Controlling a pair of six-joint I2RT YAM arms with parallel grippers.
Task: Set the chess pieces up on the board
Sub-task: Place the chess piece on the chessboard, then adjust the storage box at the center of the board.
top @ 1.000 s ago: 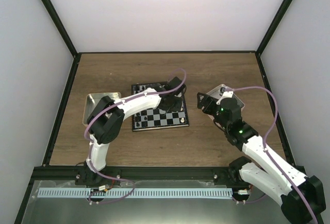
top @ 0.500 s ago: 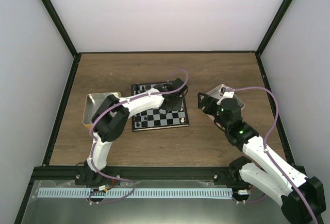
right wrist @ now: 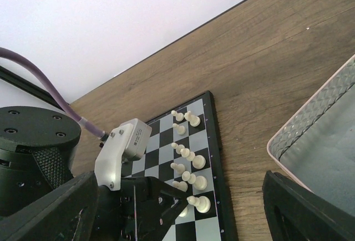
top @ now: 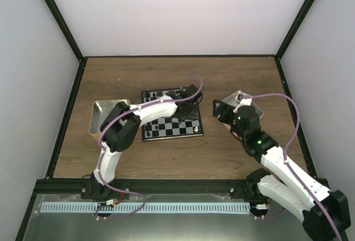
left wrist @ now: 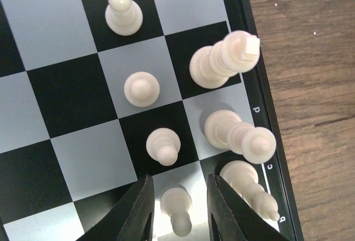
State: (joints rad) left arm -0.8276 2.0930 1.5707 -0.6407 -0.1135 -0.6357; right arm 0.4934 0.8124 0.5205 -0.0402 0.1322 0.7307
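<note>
The chess pieces point(left wrist: 141, 88) in the left wrist view are all cream, and they are standing on the squares along one bordered edge of the board point(left wrist: 66, 91). That edge is facing the right arm. Four pawns are sitting in the inner file. The outer file, beside the border, is holding taller figures, including a king point(left wrist: 222, 58) topped with a cross. The nearest pawn point(left wrist: 176, 210) is standing upright between the fingers of the left gripper point(left wrist: 178, 188). Those fingers are slightly spread, with a sliver of board showing on each side of the pawn, so they are flanking it and not pinching it.

The board is lying flat near the middle of the wooden table point(top: 244, 75). A silvery tin tray point(top: 97, 113) is lying just to its left and a pink-rimmed tray point(right wrist: 321, 136) to its right.

The right gripper point(top: 221, 109) is hovering at the left edge of the pink-rimmed tray, with its fingers spread wide and nothing between them.
</note>
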